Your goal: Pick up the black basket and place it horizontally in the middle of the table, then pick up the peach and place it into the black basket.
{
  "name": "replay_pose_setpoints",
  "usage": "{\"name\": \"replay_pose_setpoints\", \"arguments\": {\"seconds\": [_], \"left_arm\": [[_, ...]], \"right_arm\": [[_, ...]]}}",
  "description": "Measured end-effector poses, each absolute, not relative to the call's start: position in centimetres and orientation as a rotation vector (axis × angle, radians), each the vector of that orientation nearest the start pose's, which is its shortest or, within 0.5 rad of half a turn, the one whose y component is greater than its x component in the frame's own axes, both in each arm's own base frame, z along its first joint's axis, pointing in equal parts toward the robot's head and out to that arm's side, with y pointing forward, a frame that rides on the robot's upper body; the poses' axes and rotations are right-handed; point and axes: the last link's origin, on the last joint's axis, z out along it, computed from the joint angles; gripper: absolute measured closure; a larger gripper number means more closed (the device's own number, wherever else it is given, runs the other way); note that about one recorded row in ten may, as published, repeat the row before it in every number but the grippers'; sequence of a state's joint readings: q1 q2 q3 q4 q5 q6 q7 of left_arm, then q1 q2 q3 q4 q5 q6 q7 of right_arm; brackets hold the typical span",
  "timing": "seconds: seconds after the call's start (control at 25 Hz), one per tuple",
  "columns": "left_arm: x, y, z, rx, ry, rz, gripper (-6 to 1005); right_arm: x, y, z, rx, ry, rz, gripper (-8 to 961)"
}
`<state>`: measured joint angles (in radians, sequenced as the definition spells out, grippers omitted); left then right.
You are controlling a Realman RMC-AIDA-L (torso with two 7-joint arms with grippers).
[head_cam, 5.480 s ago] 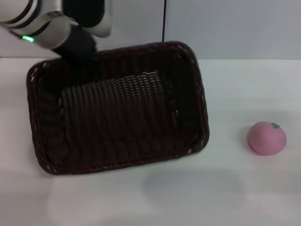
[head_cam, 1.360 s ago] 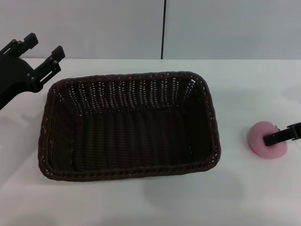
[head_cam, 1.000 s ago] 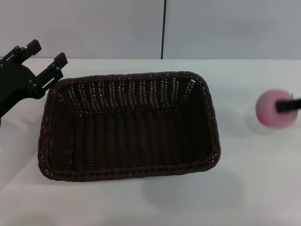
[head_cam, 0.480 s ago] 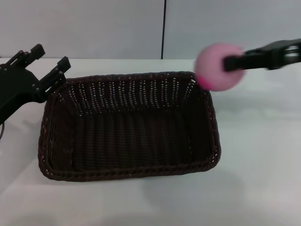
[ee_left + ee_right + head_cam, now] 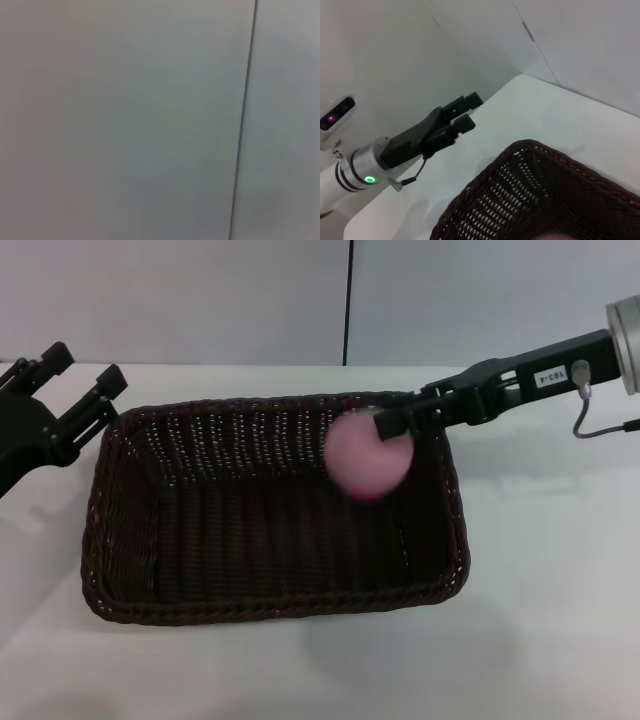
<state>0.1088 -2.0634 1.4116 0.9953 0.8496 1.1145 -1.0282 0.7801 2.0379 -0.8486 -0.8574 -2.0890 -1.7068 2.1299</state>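
Head view: your right end effector (image 5: 392, 426) is over the far right corner of the basket (image 5: 270, 505), opening to release the peach (image 5: 367, 455). The peach is just below the fingertips, above the basket floor, not touching it. The basket sits flat and lengthwise mid-bench (image 5: 540, 620). Left end effector (image 5: 75, 390) is parked just outside the basket's far left corner, fingers spread, holding nothing.

Left wrist view: blank wall only, nothing useful.

Right wrist view: the basket rim is right under the end effector; the left end effector (image 5: 462, 112) is visible well beyond it, spread apart and empty. Own fingers not in view here.

Risks, as I judge them: the peach is close to the right wall and rim. Let go here, a round fruit can strike the sloped weave, bounce or roll. Dropped from this height, it may hop out.
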Motion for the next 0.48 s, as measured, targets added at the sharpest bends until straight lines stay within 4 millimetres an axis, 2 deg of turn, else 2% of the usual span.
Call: {"name": "replay_pose_setpoints", "arguments": {"seconds": [0.2,0.24,0.28,0.36,0.4,0.44,0.48], "left_arm": [[-30.6,25.8,4.0,-1.971,-0.588,-0.927,304],[-30.6,25.8,4.0,-1.971,-0.588,-0.927,304],[-31.4,25.8,4.5,-1.939,-0.605,-0.922,304],[-32.0,25.7,5.0,-1.912,-0.615,-0.917,304],[-32.0,25.7,5.0,-1.912,-0.615,-0.917,304],[-33.0,25.5,5.6,-1.87,-0.63,-0.902,304],[-34.3,25.4,6.2,-1.82,-0.653,-0.879,304]], "right_arm": [[17.2,37.3,3.0,-2.89,1.081,0.554,249],[17.8,37.2,3.5,-2.869,1.073,0.582,249],[18.8,36.6,4.4,-2.829,1.05,0.651,249],[19.3,36.2,5.0,-2.8,1.022,0.712,249],[20.2,35.6,5.6,-2.751,0.994,0.79,249],[21.2,35.0,6.2,-2.691,0.959,0.87,248],[23.3,33.8,7.4,-2.542,0.897,1.008,248]]}}
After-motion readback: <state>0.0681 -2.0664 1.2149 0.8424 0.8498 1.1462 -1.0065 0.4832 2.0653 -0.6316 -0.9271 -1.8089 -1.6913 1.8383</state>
